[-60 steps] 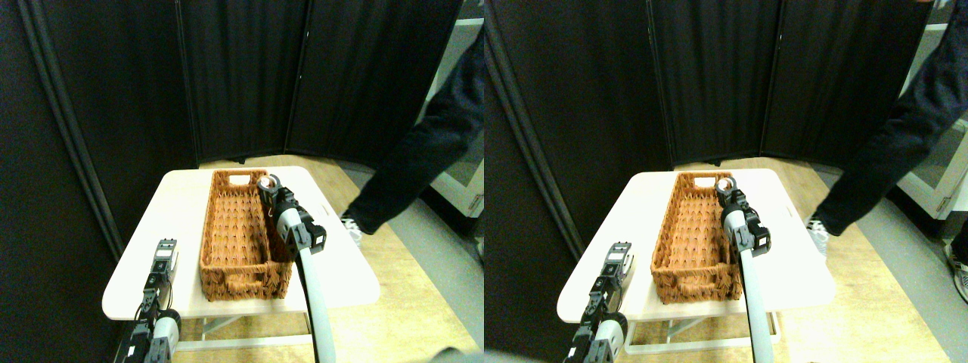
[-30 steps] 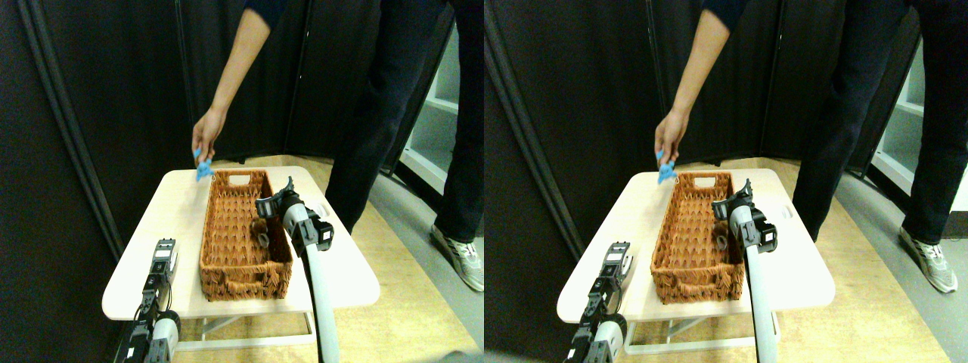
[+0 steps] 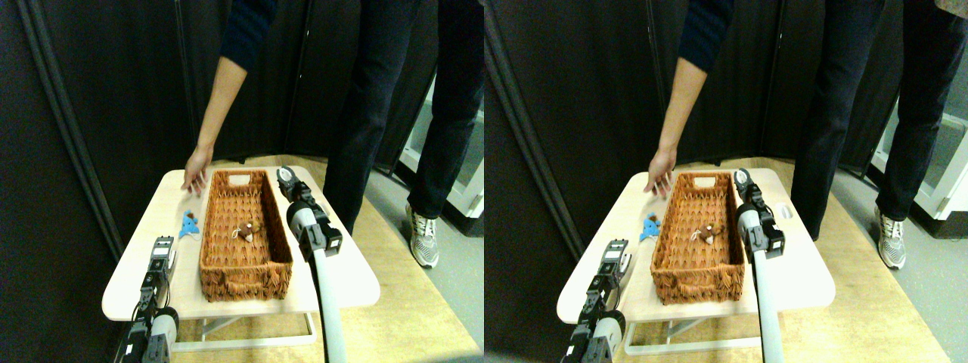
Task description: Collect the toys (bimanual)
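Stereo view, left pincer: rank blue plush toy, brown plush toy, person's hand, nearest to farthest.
1. Small blue plush toy: on the table, just ahead of the left pincer, left of the wicker basket.
2. Small brown plush toy: inside the basket, to the right.
3. Person's hand: at the table's far edge.

Your view: bright overhead light on pale table [image 3: 340, 283], top nearly washed out, mild glare. Dark screen [image 3: 113, 91] behind swallows light, no detail there. Soft shadow under table on wooden floor [image 3: 401, 325]. Basket [image 3: 242, 249] weave reasonably sharp; person's hand [image 3: 195, 175] slightly soft. You get wide-angle bowing at left edge, screen frame lines curve. Overall grainy, colours warm.
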`<act>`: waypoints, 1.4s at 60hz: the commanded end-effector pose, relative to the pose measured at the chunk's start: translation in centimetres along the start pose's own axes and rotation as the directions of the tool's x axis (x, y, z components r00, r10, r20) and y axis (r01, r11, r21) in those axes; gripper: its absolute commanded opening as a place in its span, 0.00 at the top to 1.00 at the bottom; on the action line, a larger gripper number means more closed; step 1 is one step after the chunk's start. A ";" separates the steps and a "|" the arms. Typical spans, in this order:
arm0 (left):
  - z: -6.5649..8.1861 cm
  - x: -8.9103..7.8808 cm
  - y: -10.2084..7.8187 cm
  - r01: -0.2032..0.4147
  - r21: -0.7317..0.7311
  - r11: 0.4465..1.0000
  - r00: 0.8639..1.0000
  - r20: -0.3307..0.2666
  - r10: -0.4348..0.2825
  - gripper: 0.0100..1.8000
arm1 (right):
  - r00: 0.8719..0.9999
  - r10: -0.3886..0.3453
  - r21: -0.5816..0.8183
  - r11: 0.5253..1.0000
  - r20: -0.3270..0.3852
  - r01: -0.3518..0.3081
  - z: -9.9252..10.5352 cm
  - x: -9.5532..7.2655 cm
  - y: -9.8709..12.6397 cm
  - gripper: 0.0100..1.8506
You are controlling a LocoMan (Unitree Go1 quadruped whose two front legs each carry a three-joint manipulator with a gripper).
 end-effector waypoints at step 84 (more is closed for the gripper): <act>1.3 7.0 -0.1 -0.122 -0.711 0.693 0.992 -0.101 0.071 0.88 | 0.965 -0.175 0.071 0.984 0.198 0.163 3.6 -1.4 -8.5 1.00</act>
